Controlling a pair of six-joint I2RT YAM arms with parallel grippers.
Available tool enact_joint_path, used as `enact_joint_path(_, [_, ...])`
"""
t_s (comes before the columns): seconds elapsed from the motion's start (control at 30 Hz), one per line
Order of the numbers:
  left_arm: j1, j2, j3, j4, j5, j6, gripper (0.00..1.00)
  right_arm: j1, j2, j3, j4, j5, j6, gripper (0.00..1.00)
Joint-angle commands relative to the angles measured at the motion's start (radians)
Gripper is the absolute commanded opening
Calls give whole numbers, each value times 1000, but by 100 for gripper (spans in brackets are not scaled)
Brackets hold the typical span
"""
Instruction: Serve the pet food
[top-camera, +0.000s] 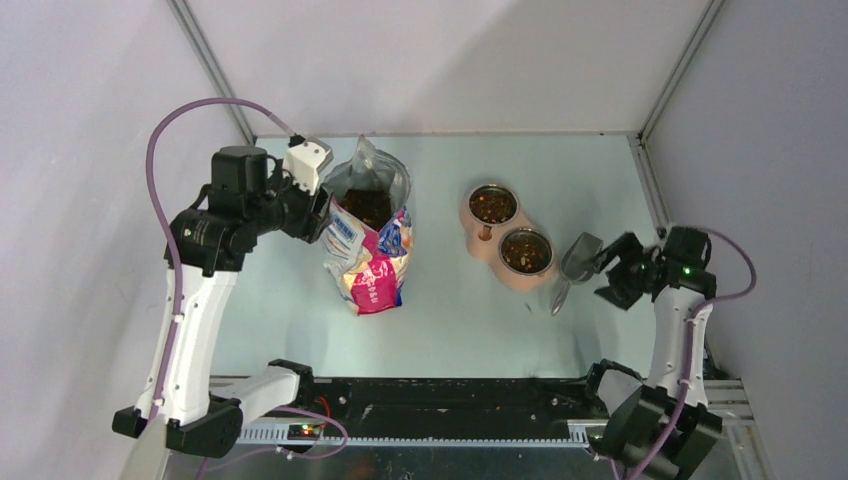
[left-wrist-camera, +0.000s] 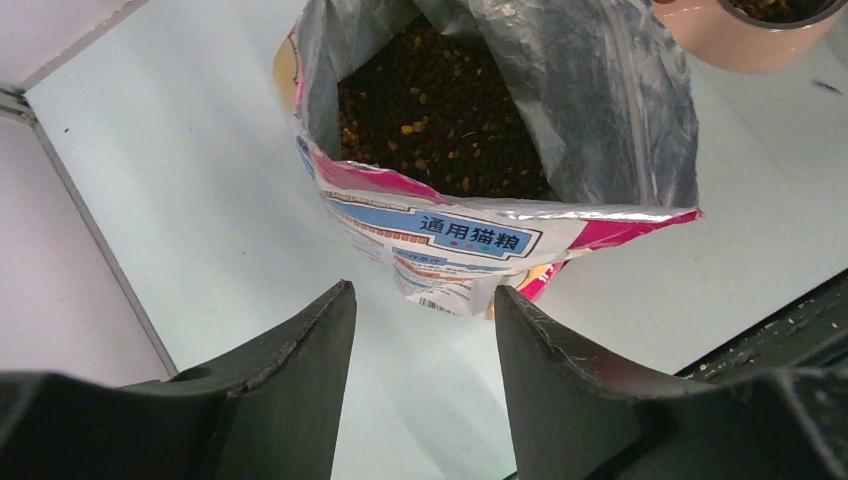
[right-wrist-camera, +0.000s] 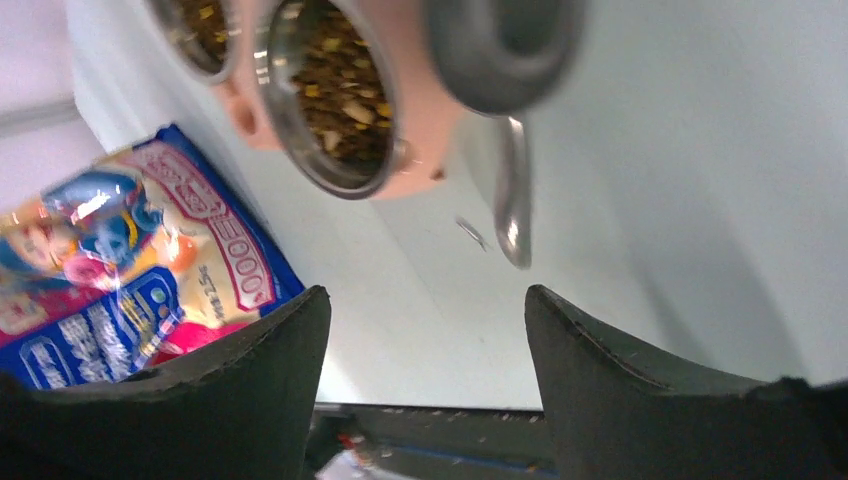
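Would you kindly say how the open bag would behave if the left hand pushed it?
The bag looks like thin creased film, so its rim would probably crumple rather than resist. It stands upright, open, holding pet food, so a high push might tip and spill it. Glossy print: possibly slippery.

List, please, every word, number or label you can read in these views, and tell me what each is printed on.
"通用猫粮": on the blue banner on the front of the bag, left wrist view.
"000": on a pink band of the bag, right wrist view; it is blurred, so this reading is only likely.
Barcode and other small print on the bag: too small or blurred to read.
Pink feeder and metal scoop: no text visible.
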Motion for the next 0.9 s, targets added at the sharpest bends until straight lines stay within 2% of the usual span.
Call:
enact_joint_path(0.0, [18, -12, -4, 69, -107, -17, 60, 175, -31, 114, 165, 98, -105, 74])
enact_joint_path(0.03, [42, -3, 0, 91, -213, -54, 60, 225, -40, 128, 213, 105, -115, 75])
enact_joint_path(0.13, [101, 23, 47, 159, -309, -119, 61, 302, -17, 177, 289, 96, -188, 77])
enact_joint_path(0.2, [120, 37, 72, 166, -261, -169, 62, 354, 21, 240, 312, 93, -253, 77])
enact_joint_path(0.33, [122, 70, 77, 176, 18, -277, 62, 481, 105, 418, 307, 82, -371, 77])
enact_joint_path(0.4, [122, 96, 75, 179, 97, -323, 61, 553, 143, 490, 305, 80, -411, 76])
enact_joint_path(0.6, [122, 139, 53, 207, 69, -407, 59, 724, 271, 677, 317, 75, -444, 73])
enact_joint_path(0.7, [121, 141, 42, 222, 63, -408, 58, 819, 361, 750, 305, 89, -467, 71])
enact_joint_path(0.87, [98, 201, 105, 204, 41, -383, 58, 1009, 545, 969, 310, 132, -522, 71])
